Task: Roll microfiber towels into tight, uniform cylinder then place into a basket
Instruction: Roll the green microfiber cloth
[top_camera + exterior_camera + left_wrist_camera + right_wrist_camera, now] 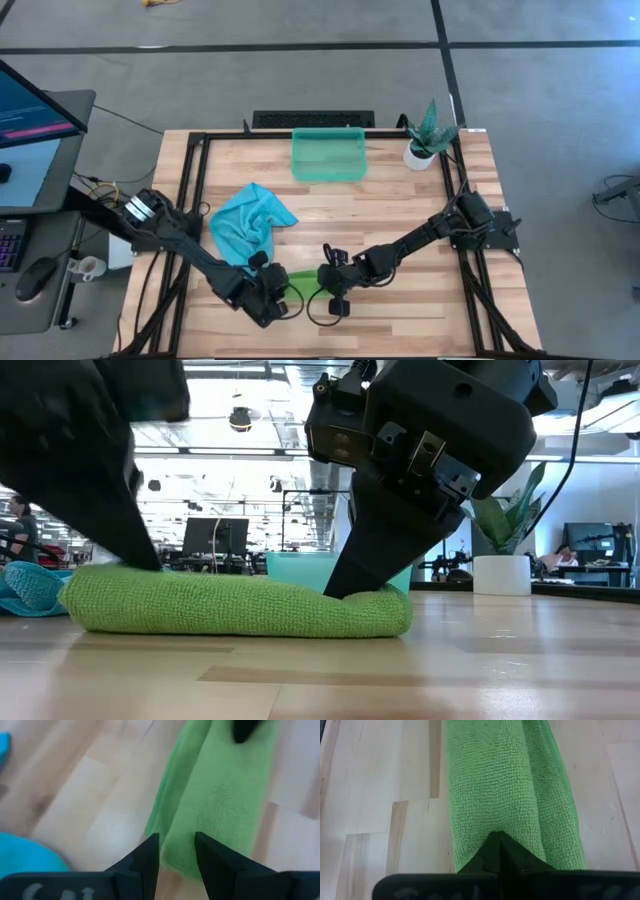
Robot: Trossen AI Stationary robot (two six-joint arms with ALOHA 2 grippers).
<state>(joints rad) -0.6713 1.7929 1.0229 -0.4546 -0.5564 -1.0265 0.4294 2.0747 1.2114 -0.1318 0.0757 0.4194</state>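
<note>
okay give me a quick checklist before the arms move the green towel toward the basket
1. Green towel rolled: ok, a long roll, slightly flattened.
2. Right gripper on one end: ok, fingers shut, pressing the roll.
3. Left gripper on the other end: not yet, fingers part open above the roll's end.
4. Basket free: ok, nothing inside.
5. Blue towel rolled: not ok, crumpled.
6. Roll tightness: cannot tell.

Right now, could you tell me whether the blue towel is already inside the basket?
No, the blue towel lies crumpled on the table, left of and nearer than the basket, which holds nothing.
</note>
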